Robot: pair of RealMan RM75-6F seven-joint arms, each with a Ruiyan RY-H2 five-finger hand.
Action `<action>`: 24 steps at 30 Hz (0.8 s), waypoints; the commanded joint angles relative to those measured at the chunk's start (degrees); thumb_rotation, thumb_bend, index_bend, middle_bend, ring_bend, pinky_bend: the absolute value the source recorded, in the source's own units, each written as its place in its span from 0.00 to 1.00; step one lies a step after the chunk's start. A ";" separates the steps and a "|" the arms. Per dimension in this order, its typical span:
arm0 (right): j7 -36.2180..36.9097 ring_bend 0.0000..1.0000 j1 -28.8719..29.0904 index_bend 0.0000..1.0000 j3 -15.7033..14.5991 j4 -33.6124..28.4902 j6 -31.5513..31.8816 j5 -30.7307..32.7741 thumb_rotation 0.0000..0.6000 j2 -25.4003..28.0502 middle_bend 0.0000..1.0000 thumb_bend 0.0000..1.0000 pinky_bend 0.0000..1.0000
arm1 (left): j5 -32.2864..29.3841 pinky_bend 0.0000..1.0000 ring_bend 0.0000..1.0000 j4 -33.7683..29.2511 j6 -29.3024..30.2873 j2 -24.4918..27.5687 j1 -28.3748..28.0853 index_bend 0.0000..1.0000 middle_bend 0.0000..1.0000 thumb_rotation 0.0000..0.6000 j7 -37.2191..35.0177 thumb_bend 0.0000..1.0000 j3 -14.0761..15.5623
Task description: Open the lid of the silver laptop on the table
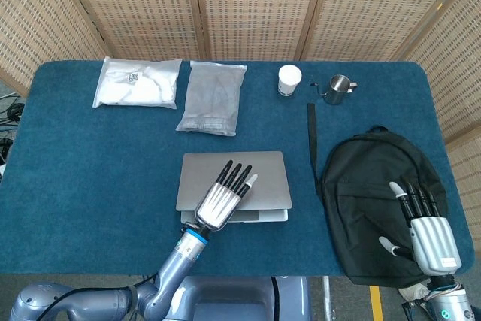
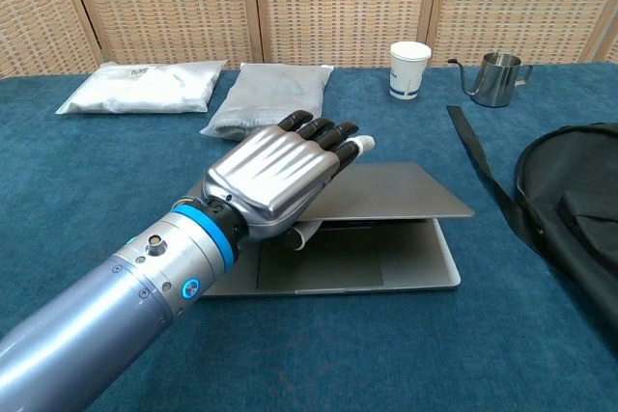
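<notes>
- Spread under everything, the table [image 1: 90, 186] wears a blue cloth, with woven screens [image 1: 255, 5] standing behind it.
- Over on the right, the black backpack [image 1: 368, 193] lies flat, its strap [image 1: 311, 140] running up toward the far edge.
- And there's the laptop [image 1: 259, 174], silver, sitting near the front edge at centre, just left of the backpack; its lid [image 2: 386, 195] is lifted partway, base flat on the cloth, with the trackpad [image 2: 319, 272] showing underneath in the chest view.
- The left hand [image 2: 275, 176] is right on that lid: fingers [image 2: 319, 130] straight and close together across the top, thumb [image 2: 307, 231] tucked under the front edge, so the lid sits pinched between them.
- The right hand [image 1: 425, 227] hovers low over the backpack's near right corner, fingers spread and straight, holding nothing; whether it touches the fabric, I cannot tell.
- At the far left, a white bag [image 1: 137, 83] lies flat.
- Just beside it, to the right, sits a grey bag [image 1: 213, 98].
- Far right of centre, a steel pitcher [image 1: 340, 88] with a thin spout stands upright.
- Near it on the left, a white paper cup [image 1: 289, 80], upright too.
</notes>
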 commanded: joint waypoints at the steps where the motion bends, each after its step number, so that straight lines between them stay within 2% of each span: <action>1: 0.96 0.00 1.30 0.14 -1.12 1.66 -1.69 -2.51 1.00 0.10 0.08 0.00 0.11 | -0.44 0.00 0.00 -1.53 -0.13 1.13 -0.29 0.00 0.00 1.00 0.12 0.52 -0.14; 4: 1.25 0.00 3.12 0.16 -2.41 4.36 -4.26 -5.35 1.00 -0.96 0.10 0.11 0.15 | -1.23 0.00 0.00 -2.61 -0.23 1.81 -0.63 0.00 0.00 1.00 -0.11 0.52 -0.72; 9: 5.26 0.03 7.45 0.20 -4.84 7.11 -9.98 -9.90 1.00 -2.52 0.13 0.43 0.18 | -2.14 0.00 0.00 -3.79 -0.25 2.60 -1.33 0.00 0.00 1.00 -0.55 0.52 -1.42; 12: 6.15 0.04 9.89 0.20 -5.52 7.20 -13.40 -11.17 1.00 -3.67 0.13 0.56 0.19 | -2.44 0.00 0.00 -4.41 0.03 3.16 -1.50 0.00 0.00 1.00 -0.70 0.52 -1.50; 18: -1.21 0.04 13.42 0.21 -4.60 5.32 -19.23 -11.05 1.00 -6.53 0.13 0.81 0.19 | -3.36 0.00 0.00 -6.76 0.44 5.09 -1.84 0.00 0.00 1.00 -0.51 0.52 -1.87; 24: -9.90 0.04 16.45 0.21 -3.06 -0.48 -26.62 -6.50 1.00 -7.74 0.13 0.96 0.19 | -3.95 0.00 0.00 -9.18 1.04 6.79 -2.17 0.00 0.00 1.00 -0.35 0.52 -1.78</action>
